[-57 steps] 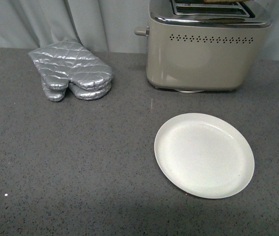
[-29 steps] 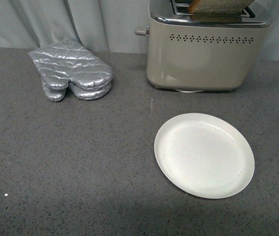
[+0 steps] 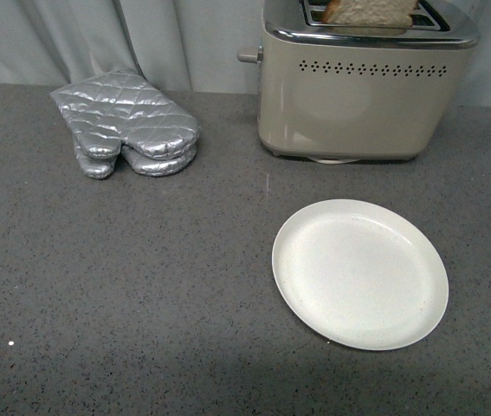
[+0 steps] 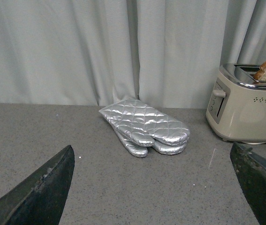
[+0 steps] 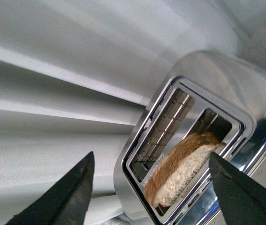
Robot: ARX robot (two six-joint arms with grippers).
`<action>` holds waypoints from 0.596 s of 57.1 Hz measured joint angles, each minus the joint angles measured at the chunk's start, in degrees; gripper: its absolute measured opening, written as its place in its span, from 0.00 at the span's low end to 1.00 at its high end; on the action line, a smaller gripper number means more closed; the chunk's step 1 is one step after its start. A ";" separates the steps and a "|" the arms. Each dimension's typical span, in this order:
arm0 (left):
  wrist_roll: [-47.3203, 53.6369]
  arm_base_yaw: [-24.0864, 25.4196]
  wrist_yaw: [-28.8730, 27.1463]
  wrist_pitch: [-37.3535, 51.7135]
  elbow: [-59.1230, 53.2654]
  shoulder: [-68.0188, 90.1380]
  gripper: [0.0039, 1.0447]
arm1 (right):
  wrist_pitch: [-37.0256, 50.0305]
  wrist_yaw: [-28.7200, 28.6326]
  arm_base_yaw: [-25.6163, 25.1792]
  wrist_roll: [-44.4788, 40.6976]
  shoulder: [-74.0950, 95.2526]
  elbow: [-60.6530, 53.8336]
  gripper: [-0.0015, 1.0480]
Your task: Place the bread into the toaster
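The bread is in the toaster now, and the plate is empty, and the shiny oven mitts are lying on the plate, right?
Not quite. The oven mitts lie on the counter, away from the plate, as the front view shows. The bread is in the toaster, and the plate is empty.

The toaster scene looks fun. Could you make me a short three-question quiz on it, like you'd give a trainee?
1. True or false: the bread lies on the plate.
2. Which toaster slot holds the slice? A) the one nearer the robot B) the one nearer the curtain
3. Fill in: the right claw above the toaster is ____, its fingers wide apart and gripping nothing.

Key
1. False: the plate is bare and the slice stands in the toaster, its top sticking out.
2. A; the other slot is empty.
3. open
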 joint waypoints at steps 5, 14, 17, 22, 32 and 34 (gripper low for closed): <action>0.00 0.00 0.00 0.00 0.00 0.00 0.94 | 8.52 2.23 0.04 -12.92 -5.07 -6.54 0.85; -0.02 0.00 0.00 -0.02 0.00 0.00 0.94 | 23.50 2.16 0.13 -34.75 -14.32 -19.43 0.90; -0.02 0.00 0.00 -0.02 0.00 0.00 0.94 | 27.30 1.51 0.11 -42.56 -17.25 -23.91 0.91; 0.00 0.00 0.00 -0.02 0.00 0.00 0.94 | 32.00 0.44 -0.15 -52.65 -21.51 -31.06 0.91; 0.00 0.00 0.00 -0.02 0.00 0.00 0.94 | 33.31 -2.19 -3.02 -64.52 -32.48 -46.88 0.91; 0.00 0.00 0.00 -0.02 0.00 0.00 0.94 | 32.68 -2.21 -3.61 -65.05 -34.25 -48.74 0.91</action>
